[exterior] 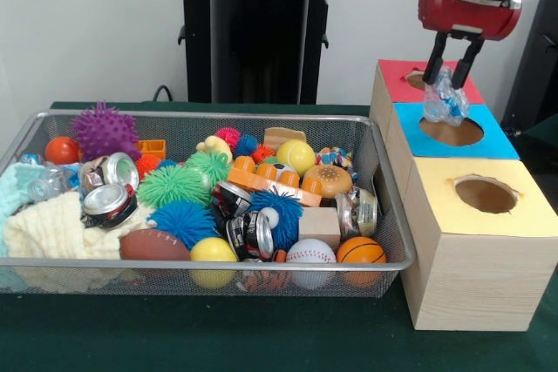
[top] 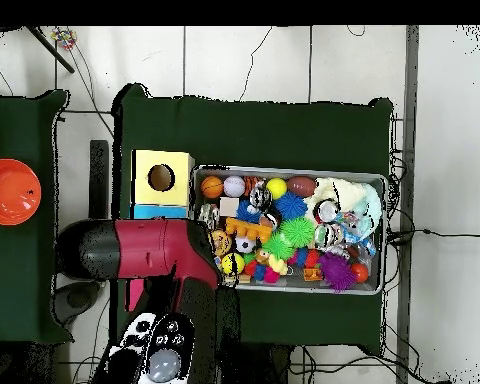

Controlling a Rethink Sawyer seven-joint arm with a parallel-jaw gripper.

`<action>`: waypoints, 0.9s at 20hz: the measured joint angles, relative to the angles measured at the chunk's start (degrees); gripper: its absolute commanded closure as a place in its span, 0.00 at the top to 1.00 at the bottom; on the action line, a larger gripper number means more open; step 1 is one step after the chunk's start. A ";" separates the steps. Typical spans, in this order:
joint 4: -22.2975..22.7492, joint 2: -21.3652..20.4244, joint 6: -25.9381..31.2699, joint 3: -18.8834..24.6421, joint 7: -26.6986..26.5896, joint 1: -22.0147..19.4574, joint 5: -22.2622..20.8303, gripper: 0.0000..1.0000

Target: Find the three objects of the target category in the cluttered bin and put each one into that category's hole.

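The cluttered bin (exterior: 200, 264) is a wide silver wire-mesh basket on the green table, full of balls, spiky toys, crushed cans, cloths and blocks. It also shows in the overhead view (top: 289, 169). To its right stand three wooden boxes with holes in their tops: red (exterior: 397, 74), blue (exterior: 497, 141) and yellow (exterior: 523, 208). My gripper (exterior: 448, 84) is shut on a crumpled clear plastic bottle (exterior: 445, 104). It holds the bottle just above the far edge of the blue box's hole (exterior: 453, 132). In the overhead view my arm (top: 144, 250) hides the gripper and most of the red and blue boxes.
The yellow box (top: 144, 162) shows beside the bin in the overhead view. An orange bowl sits on a second green table to the left there. The robot's black pedestal (exterior: 257, 32) stands behind the bin.
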 measured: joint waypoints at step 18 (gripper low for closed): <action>0.00 0.26 -0.91 0.01 0.00 2.11 0.00 0.00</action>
